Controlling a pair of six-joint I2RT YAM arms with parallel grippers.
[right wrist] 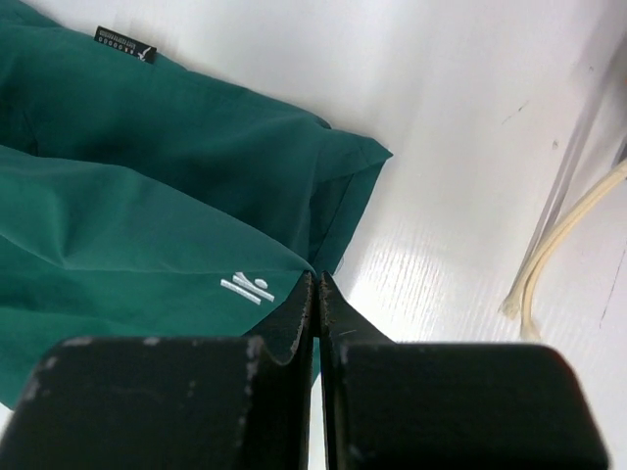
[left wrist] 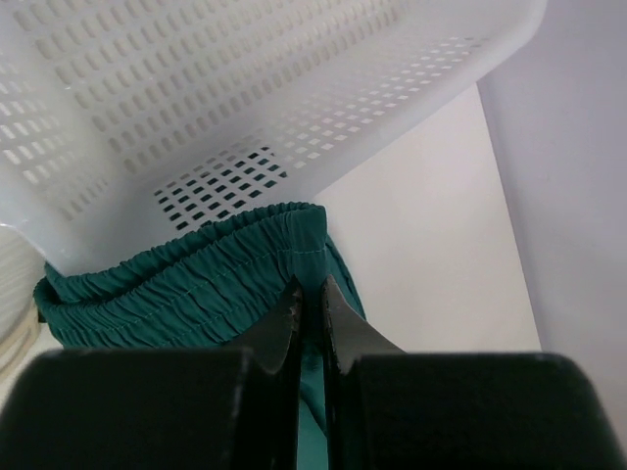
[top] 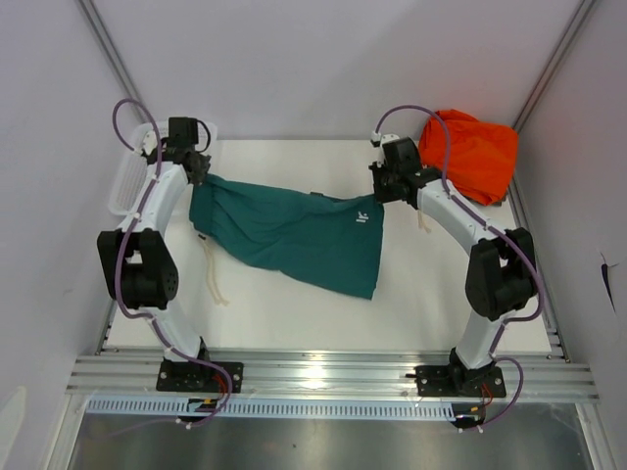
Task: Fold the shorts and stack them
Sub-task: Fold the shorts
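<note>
Left wrist: left pincer (left wrist: 312,294) tight on shorts (left wrist: 176,294) waistband (right pincer (right wrist: 316,294) likewise, hem), pinched cloth hidden.

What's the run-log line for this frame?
left end effector: shut on shorts waistband | right end effector: shut on hem corner | shorts: stretched between both, unfolded

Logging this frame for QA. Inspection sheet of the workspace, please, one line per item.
Surface: white table, bare around the cloth.
Job's things: shorts stretched between both grippers, unfolded; drawstring trailing on the table.
Clutter: orange garment at the far right corner; basket at the far left.
Grippers: left gripper shut on the waistband; right gripper shut on a leg hem.
Cables: purple cables looped along both arms, off the cloth.
Surroundings: grey walls; metal rail at the near edge.
</note>
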